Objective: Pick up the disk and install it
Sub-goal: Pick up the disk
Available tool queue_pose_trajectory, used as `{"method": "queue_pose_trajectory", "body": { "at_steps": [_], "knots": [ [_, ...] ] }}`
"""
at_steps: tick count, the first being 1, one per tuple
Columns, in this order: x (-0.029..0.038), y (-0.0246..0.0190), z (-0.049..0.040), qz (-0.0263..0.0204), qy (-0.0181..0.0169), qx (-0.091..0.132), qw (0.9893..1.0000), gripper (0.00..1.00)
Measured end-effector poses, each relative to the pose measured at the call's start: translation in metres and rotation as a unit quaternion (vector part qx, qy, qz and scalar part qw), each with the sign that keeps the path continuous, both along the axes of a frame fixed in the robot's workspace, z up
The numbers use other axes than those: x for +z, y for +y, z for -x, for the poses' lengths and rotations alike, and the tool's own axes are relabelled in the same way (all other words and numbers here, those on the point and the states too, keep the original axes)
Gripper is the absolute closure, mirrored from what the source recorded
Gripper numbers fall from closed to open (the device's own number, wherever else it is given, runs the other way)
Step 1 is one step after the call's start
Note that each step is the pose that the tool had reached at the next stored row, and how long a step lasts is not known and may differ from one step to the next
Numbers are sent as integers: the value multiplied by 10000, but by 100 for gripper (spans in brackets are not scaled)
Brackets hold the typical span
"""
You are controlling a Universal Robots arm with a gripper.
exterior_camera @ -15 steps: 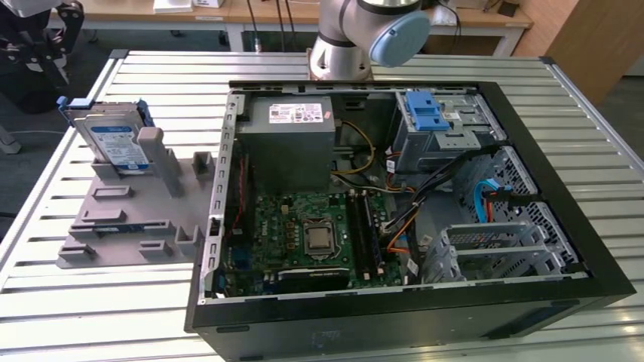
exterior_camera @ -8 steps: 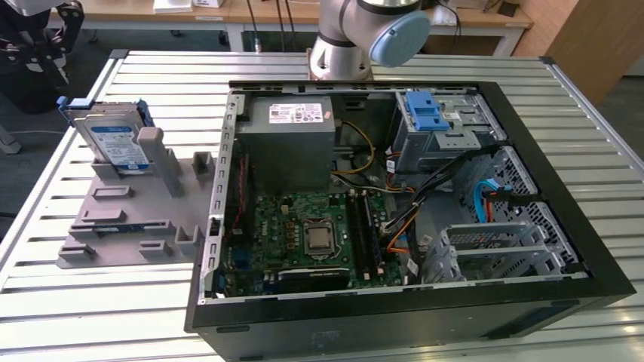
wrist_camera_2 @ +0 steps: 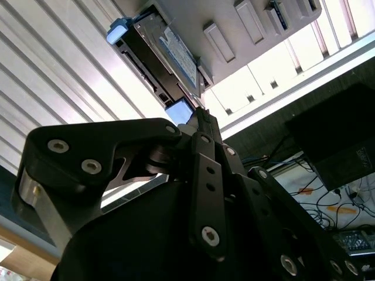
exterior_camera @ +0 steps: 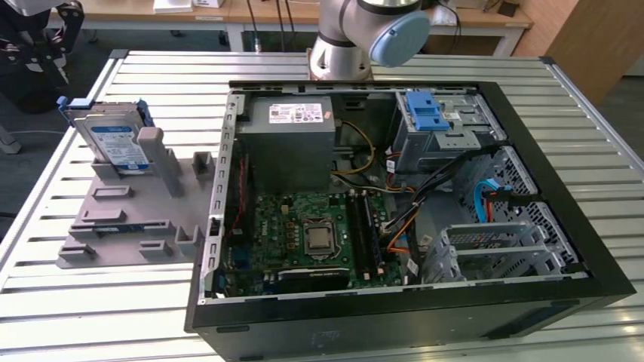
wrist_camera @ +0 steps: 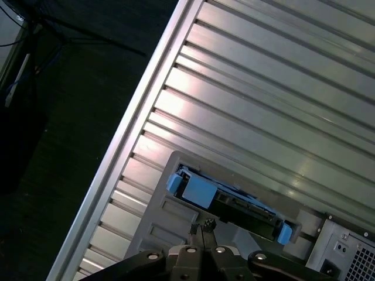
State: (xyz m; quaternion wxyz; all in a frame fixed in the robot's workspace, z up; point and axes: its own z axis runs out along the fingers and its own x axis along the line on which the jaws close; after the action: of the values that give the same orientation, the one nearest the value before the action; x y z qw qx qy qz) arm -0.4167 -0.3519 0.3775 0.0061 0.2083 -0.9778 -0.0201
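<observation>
Disk (exterior_camera: pixel 113 139): stands on edge in the holder, at the exterior view's left, well apart from the case. The label face is towards the camera and the top edge is free. It also appears in both wrist views (wrist_camera_2: pixel 167 55) (wrist_camera: pixel 234 204).
Holder (exterior_camera: pixel 131 204): grey moulded fixture on the worktop (exterior_camera: pixel 101 317). A post stands against the disk's face.
Case (exterior_camera: pixel 403 315): open, lying on its side, to the exterior view's right of the holder.
Power supply (exterior_camera: pixel 292 143): grey box with a white sticker, in the case's far corner.
Board (exterior_camera: pixel 312 234): green, on the case floor.
Latch (exterior_camera: pixel 427 117): blue, ridged, on the drive cage at the case's far right.
Arm (exterior_camera: pixel 363 34): base at the far edge of the worktop.
Claw (wrist_camera: pixel 203 225): fingers together, holding nothing. In both wrist views (wrist_camera_2: pixel 202 114) it points at the disk and is apart from it.
Handling (judgement): stiff, dense for its size, smooth metal faces likely slippery, sensitive to knocks.
Grip (judgement): across the free top end, on the blue carrier rails along the edges. Keep off the label face and the connector edge.
Risk (judgement): a skewed pull may bind the disk against the post.
Count: one disk, one holder, one case, one power supply, one board, one latch, one arm, one claw.
Task state: disk not yet lifted.
</observation>
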Motion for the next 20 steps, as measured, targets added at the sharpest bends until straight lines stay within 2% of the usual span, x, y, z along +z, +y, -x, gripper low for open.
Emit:
{"method": "queue_pose_trajectory", "body": {
  "at_steps": [7,8,9,10,16,20],
  "knots": [
    [0,0,0,0,-1,56,10000,89],
    [-1,0,0,0,-1,116,9999,89],
    [-2,0,0,-1,-1,323,9995,89],
    [-2,0,0,0,-2,411,9992,89],
    [-9,0,0,1,-11,898,9960,89],
    [-16,0,0,1,-20,1251,9921,89]
  ]
}}
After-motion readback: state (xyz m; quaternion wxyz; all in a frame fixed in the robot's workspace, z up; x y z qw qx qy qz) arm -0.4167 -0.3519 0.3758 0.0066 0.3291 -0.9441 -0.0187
